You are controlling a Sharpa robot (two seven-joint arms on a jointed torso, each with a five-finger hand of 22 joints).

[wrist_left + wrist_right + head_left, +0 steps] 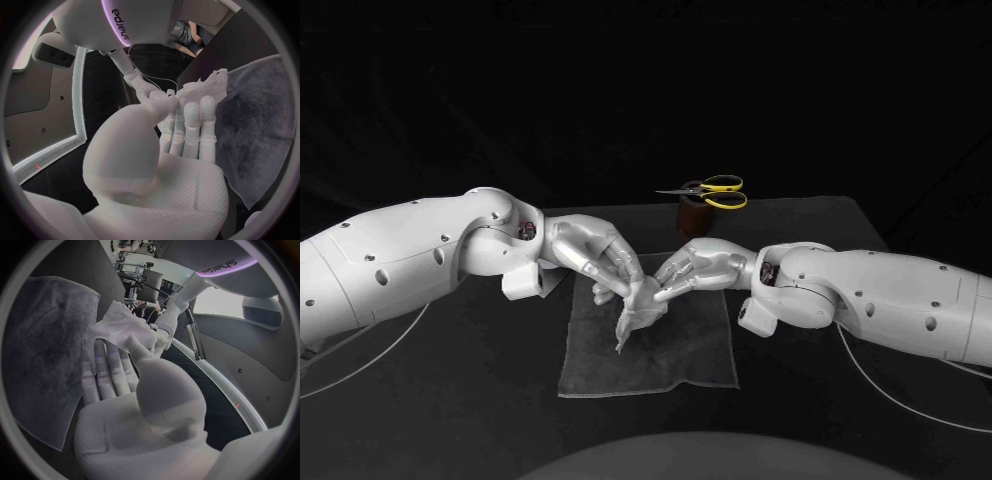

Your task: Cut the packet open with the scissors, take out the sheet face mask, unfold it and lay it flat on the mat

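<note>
While the left hand [596, 262] and right hand [698, 270] are pinching the sheet face mask [635, 318] mid-frame over the mat [692, 362], scissors [711, 190] are resting upper centre.
Robot body [134, 22] is showing "sharpa" lettering.

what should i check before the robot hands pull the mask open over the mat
1. Grip of left robot hand on mask: ok.
2. Grip of right robot hand on mask: ok.
3. Position of mask above mat: ok.
4. Is mask unfolded: not ok, it hangs bunched between the hands.
5. Are scissors parked in holder behind the mat: ok.
6. Is mask free of tears: cannot tell.
</note>
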